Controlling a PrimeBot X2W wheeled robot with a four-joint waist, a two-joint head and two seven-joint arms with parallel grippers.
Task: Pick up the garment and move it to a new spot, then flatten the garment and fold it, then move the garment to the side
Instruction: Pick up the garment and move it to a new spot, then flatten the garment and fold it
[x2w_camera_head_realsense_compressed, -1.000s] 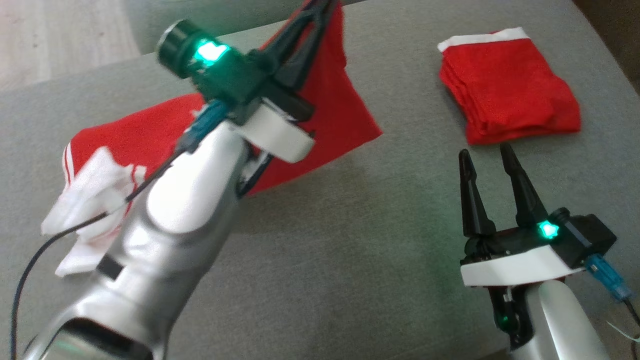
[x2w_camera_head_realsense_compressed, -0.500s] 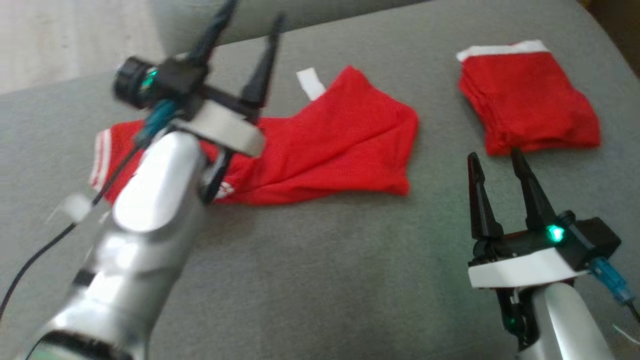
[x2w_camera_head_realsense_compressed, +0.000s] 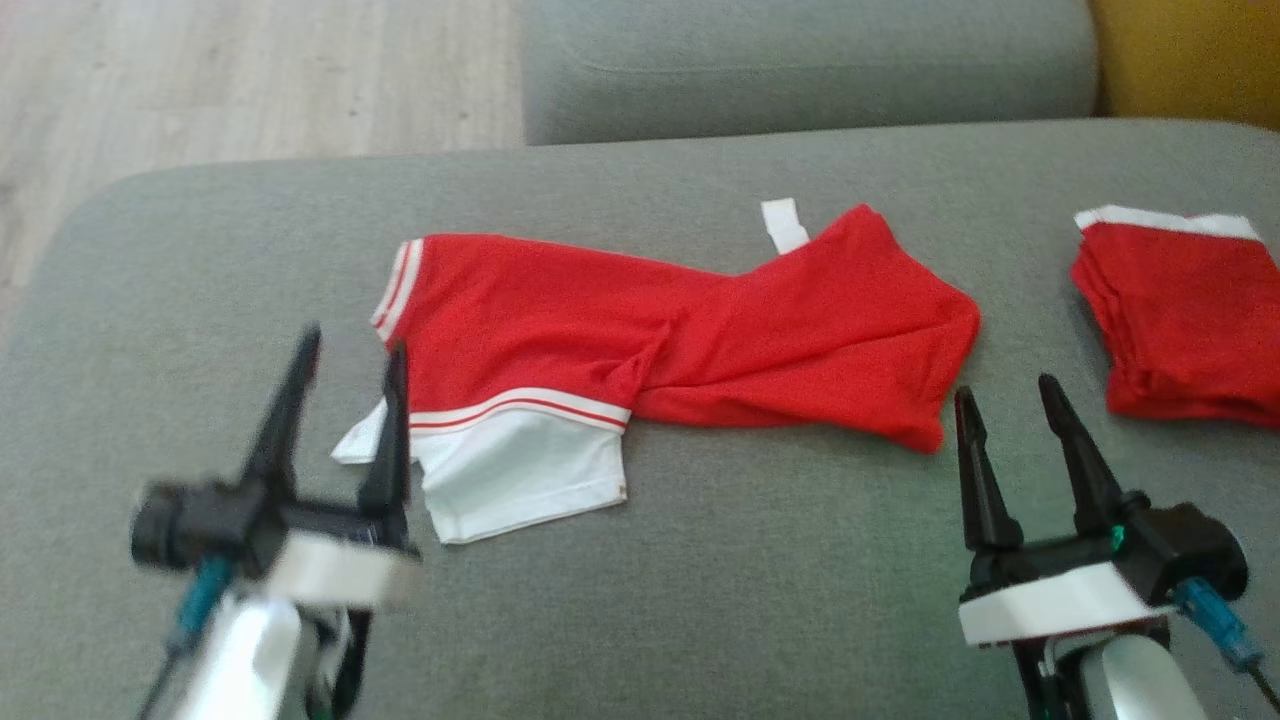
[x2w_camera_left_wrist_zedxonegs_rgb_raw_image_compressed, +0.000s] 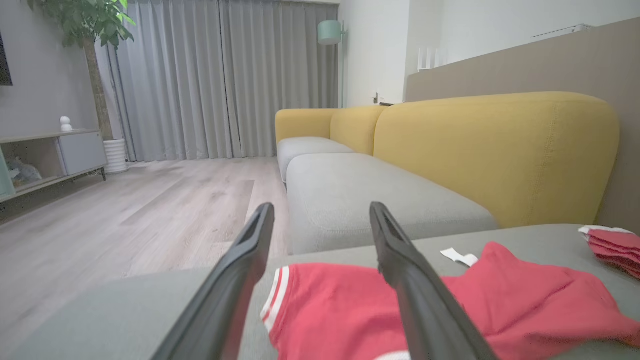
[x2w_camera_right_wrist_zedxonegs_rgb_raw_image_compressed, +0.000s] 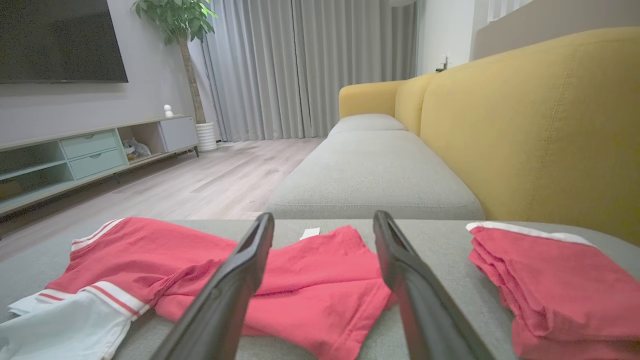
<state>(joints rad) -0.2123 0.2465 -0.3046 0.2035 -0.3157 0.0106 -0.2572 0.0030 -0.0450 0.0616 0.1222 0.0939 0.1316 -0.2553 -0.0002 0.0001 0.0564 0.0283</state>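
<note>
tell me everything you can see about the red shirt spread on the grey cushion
The red shirt looks like thin, soft knit. It has a white panel edged with red and white stripes, striped trim at its left end and a small white tag at the far edge. It lies on the grey cushion, twisted and creased in the middle, not yet folded.

Red garment (x2w_camera_head_realsense_compressed: 700, 330), white panel (x2w_camera_head_realsense_compressed: 510, 480) and red-white striped hems (x2w_camera_head_realsense_compressed: 395, 285), folded red stack (x2w_camera_head_realsense_compressed: 1180, 330) with white edge at three o'clock, grey seat cushion (x2w_camera_head_realsense_compressed: 700, 620), yellow backrest (x2w_camera_left_wrist_zedxonegs_rgb_raw_image_compressed: 500, 150), pale wood floor (x2w_camera_head_realsense_compressed: 250, 80)
</note>
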